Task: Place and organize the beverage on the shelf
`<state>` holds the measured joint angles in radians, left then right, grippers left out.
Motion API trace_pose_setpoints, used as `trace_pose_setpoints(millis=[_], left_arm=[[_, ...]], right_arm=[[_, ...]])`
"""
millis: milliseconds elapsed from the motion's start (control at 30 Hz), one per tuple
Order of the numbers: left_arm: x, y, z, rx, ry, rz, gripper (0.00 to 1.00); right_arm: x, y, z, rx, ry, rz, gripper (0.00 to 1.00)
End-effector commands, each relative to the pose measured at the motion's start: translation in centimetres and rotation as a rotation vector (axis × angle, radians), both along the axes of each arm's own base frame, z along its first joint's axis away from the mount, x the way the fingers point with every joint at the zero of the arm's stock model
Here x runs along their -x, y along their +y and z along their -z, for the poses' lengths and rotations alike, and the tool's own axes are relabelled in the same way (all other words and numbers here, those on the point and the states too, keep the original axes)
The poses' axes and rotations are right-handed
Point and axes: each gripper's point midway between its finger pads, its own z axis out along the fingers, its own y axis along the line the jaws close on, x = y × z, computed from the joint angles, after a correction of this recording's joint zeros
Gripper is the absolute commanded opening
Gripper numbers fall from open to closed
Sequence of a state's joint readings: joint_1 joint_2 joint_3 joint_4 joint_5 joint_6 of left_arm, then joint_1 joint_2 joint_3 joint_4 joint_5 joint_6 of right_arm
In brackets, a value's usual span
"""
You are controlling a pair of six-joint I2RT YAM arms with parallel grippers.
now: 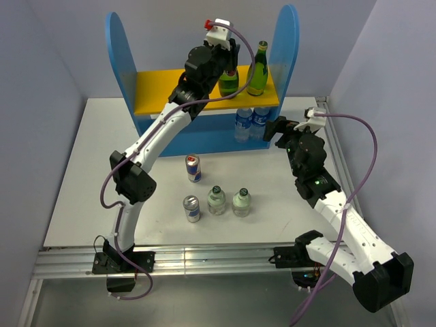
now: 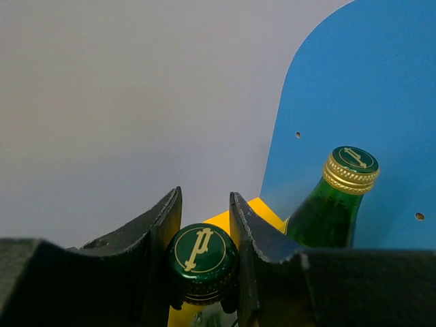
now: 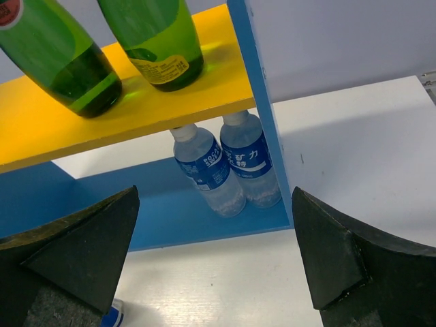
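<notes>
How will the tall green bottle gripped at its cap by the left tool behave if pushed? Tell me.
The tall green glass-looking bottle is slim and high-necked, so it probably tips easily. It is likely rigid, slick and breakable. The second green bottle stands close, so a shove might topple both.

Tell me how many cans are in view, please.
2. Both stand on the table: a blue can before the shelf, and a silver can left of two small bottles. The left arm may hide others on the shelf.
</notes>
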<state>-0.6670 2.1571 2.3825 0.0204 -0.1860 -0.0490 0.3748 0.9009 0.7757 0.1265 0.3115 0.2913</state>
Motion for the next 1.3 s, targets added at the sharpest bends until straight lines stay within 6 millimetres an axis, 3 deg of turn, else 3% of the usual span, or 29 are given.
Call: trace_pose_setpoints(millis=[0, 100, 200, 233, 300, 333, 400, 433, 533, 667, 700, 733, 800, 833, 867, 900, 933, 967, 1000, 1033, 1067, 1100, 1133, 1167, 1200, 1233, 1267], left_arm=[[2.1, 0.6, -7.2, 0.154, -0.154, 0.065, 0.0], [1.9, -0.3, -6.3, 0.136, -0.151, 0.104, 0.0], [1.8, -1.0, -5.5, 0.121, -0.141, 0.134, 0.07], [1.9, -1.5, -4.9, 0.105, -0.137, 0.156, 0.21], [2.2, -1.7, -4.8, 0.097, -0.138, 0.173, 0.34], [2.1, -1.8, -4.3, 0.086, -0.132, 0.175, 0.51], [2.3, -2.0, -4.2, 0.077, -0.132, 0.19, 0.66], [2.3, -2.1, -4.1, 0.071, -0.133, 0.193, 0.79], [2.3, -2.3, -3.8, 0.062, -0.129, 0.199, 0.92], [2.4, -2.0, -3.5, 0.052, -0.123, 0.183, 0.99], [3.1, -1.6, -4.6, 0.062, -0.138, 0.185, 0.99], [2.8, -1.2, -3.5, 0.053, -0.113, 0.16, 0.99], [4.5, 0.7, -6.0, 0.083, -0.149, 0.135, 0.99], [4.4, 1.2, -4.3, 0.065, -0.113, 0.11, 0.99], [4.9, 1.9, -4.4, 0.059, -0.116, 0.091, 0.99], [6.8, 3.3, -6.7, 0.081, -0.146, 0.079, 0.99], [6.7, 4.1, -5.0, 0.062, -0.107, 0.035, 0.99], [8.8, 6.0, -7.2, 0.077, -0.144, 0.013, 0.99], [9.9, 6.4, -7.2, 0.077, -0.143, 0.002, 0.99], [10.1, 7.0, -4.9, 0.059, -0.098, -0.033, 0.99], [12.6, 8.6, -6.8, 0.044, -0.145, -0.064, 0.99], [13.8, 9.2, -6.6, 0.043, -0.141, -0.078, 0.99], [14.2, 9.7, -3.8, 0.005, -0.088, -0.112, 0.99], [17.0, 10.9, -5.3, 0.035, -0.108, -0.104, 0.99], [17.7, 10.9, -2.0, -0.002, -0.059, -0.106, 0.99], [18.6, 11.8, -1.0, 0.021, -0.026, -0.125, 0.99], [20.9, 13.2, -1.5, 0.063, -0.029, -0.109, 0.99]], right_arm=[[0.0, -0.3, -1.0, -0.017, -0.046, 0.017, 1.0], [-0.2, -0.2, -0.8, -0.017, -0.043, 0.016, 1.0], [-0.4, -0.2, -0.5, -0.016, -0.036, 0.017, 1.0], [-0.4, -0.2, -0.5, -0.015, -0.034, 0.019, 1.0], [-0.4, -0.2, -0.5, -0.016, -0.036, 0.019, 1.0], [-0.4, -0.2, -0.6, -0.018, -0.037, 0.02, 1.0], [-0.5, -0.2, -0.4, -0.017, -0.032, 0.02, 1.0], [-0.5, -0.2, -0.3, -0.017, -0.03, 0.02, 1.0], [-0.5, -0.2, -0.3, -0.02, -0.03, 0.022, 1.0], [-0.4, -0.2, -0.2, -0.017, -0.027, 0.02, 1.0], [-0.5, -0.3, 0.0, -0.017, -0.023, 0.027, 1.0], [-0.4, -0.3, 0.0, -0.017, -0.024, 0.028, 1.0], [-0.4, -0.4, 0.0, -0.019, -0.026, 0.03, 1.0], [-0.4, -0.4, 0.2, -0.02, -0.023, 0.031, 1.0], [-0.4, -0.5, 0.0, -0.02, -0.027, 0.033, 1.0], [-0.4, -0.5, 0.1, -0.022, -0.029, 0.034, 1.0], [-0.3, -0.5, 0.0, -0.023, -0.03, 0.036, 1.0], [-0.3, -0.6, 0.0, -0.023, -0.03, 0.04, 1.0], [-0.3, -0.6, 0.1, -0.026, -0.03, 0.04, 1.0], [-0.3, -0.6, 0.1, -0.023, -0.031, 0.042, 1.0], [-0.2, -0.7, 0.2, -0.024, -0.029, 0.045, 1.0], [-0.2, -0.8, 0.0, -0.027, -0.033, 0.05, 1.0], [-0.2, -0.8, 0.0, -0.024, -0.033, 0.048, 1.0], [-0.2, -0.8, 0.2, -0.022, -0.029, 0.051, 1.0], [-0.2, -0.9, 0.1, -0.022, -0.029, 0.054, 1.0], [-0.1, -0.9, 0.2, -0.022, -0.026, 0.053, 1.0], [-0.1, -0.9, 0.2, -0.023, -0.024, 0.054, 1.0]])
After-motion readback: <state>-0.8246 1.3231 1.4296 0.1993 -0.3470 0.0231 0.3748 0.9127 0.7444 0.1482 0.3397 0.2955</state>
